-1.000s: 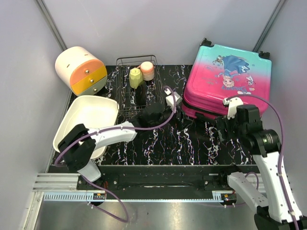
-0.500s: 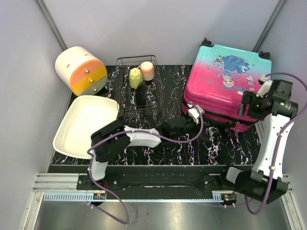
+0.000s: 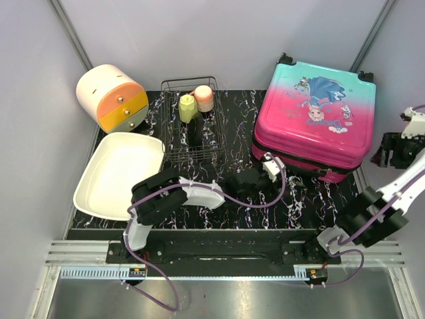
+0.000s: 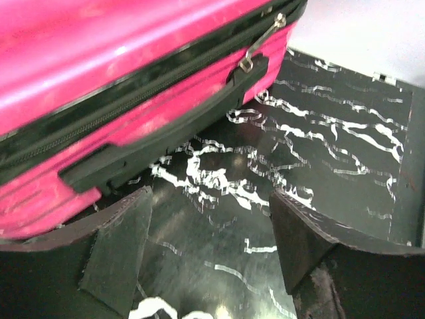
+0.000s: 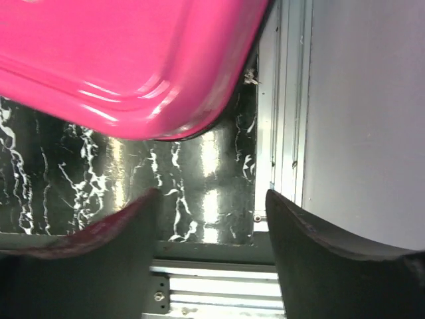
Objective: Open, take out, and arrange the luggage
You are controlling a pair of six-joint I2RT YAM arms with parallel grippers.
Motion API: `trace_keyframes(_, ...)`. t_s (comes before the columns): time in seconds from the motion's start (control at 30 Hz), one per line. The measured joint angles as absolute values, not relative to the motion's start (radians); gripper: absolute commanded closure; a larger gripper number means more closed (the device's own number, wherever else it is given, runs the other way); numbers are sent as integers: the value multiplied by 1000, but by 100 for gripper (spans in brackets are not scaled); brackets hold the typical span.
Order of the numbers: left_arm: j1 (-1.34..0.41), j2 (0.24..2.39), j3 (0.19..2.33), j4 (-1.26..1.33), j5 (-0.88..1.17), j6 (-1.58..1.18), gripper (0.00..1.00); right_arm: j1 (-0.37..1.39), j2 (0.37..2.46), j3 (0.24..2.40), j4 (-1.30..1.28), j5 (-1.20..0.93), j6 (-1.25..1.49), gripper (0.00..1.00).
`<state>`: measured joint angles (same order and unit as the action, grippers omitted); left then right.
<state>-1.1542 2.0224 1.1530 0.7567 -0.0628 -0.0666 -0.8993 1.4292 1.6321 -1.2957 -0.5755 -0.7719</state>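
Step in hand: opening, at the very start. The luggage (image 3: 312, 109) lies flat on the counter (image 3: 226, 193) in the upper right of the top view, lid up, shell shut, nothing taken out yet.

Left end effector (image 4: 209, 196): fingers apart, nothing between them. It sits low over the counter near the luggage's near-left corner. Its wrist view shows the pink side wall, the black zipper track (image 4: 99, 116), a black side handle (image 4: 156, 146) and a metal zipper pull (image 4: 261, 41) in the upper middle of the frame, apart from the fingers.

Right end effector (image 5: 211, 193): fingers apart, empty, at the far right edge of the top view just beside the luggage's right side. Its wrist view shows a rounded pink corner above the fingers and a wall on the right. A small metal bit shows by that corner, too small to tell what it is.

Next move, my read: the left arm closes in on the zipper pull, pinches it and runs it along the track round the shell. The pull is small and thin, so it needs careful lining up. The right arm probably has to steady the shell so it doesn't slide.
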Motion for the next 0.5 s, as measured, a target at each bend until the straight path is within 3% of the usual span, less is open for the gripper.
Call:
trace_keyframes(0.13, -1137, 1945, 1071, 719, -35, -82, 22, -971, 1565, 1620, -1297, -640, -1006, 41)
trace_keyframes(0.3, -1091, 1836, 1025, 670, -2, -142, 21, -956, 1579, 1480, -1250, -668, -1127, 53)
trace_keyframes(0.5, -1038, 1745, 999, 640, 17, -194, 21, -922, 1557, 1271, -1011, -657, -1239, 55)
